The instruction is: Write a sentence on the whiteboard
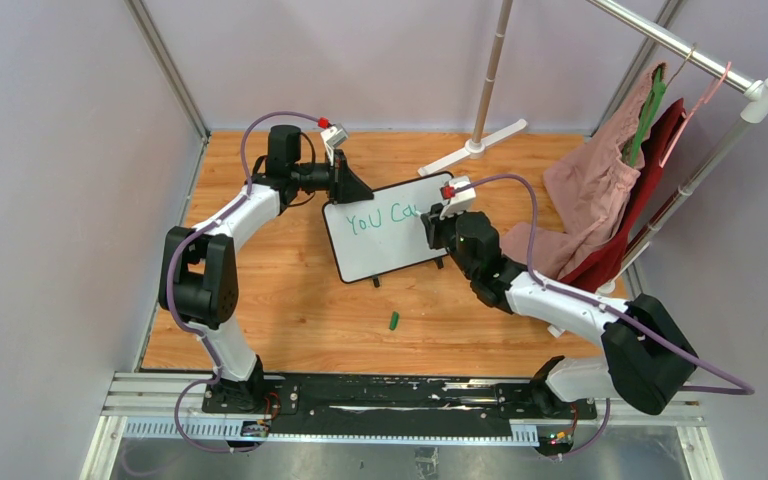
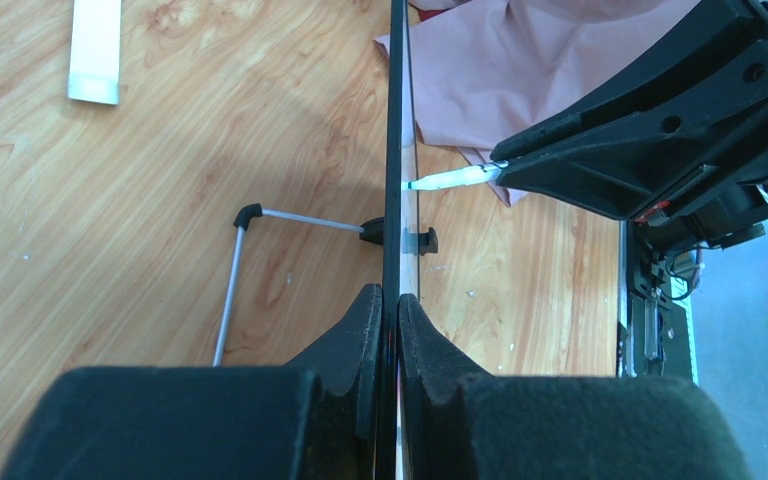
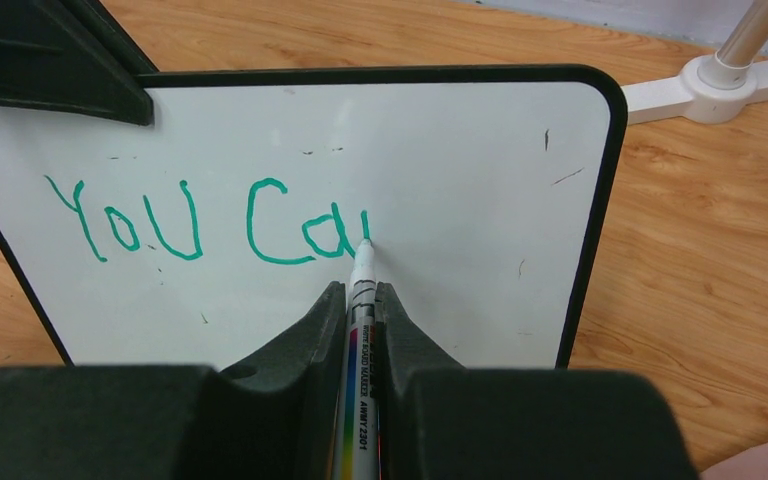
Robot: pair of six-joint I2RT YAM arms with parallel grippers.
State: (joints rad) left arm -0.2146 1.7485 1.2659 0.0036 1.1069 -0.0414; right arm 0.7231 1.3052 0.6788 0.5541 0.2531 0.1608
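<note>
The whiteboard stands tilted on the wooden table. My left gripper is shut on its upper left corner, and the left wrist view shows the board edge-on pinched between my left gripper jaws. The sentence reads "YOU Ca" in green on one line. My right gripper is shut on a white marker whose green tip touches the whiteboard at the end of the "a". The marker tip meets the board face.
A green marker cap lies on the table in front of the board. Pink and red garments hang from a clothes rack at the right; its white base is behind the board. The board's wire stand sticks out behind it.
</note>
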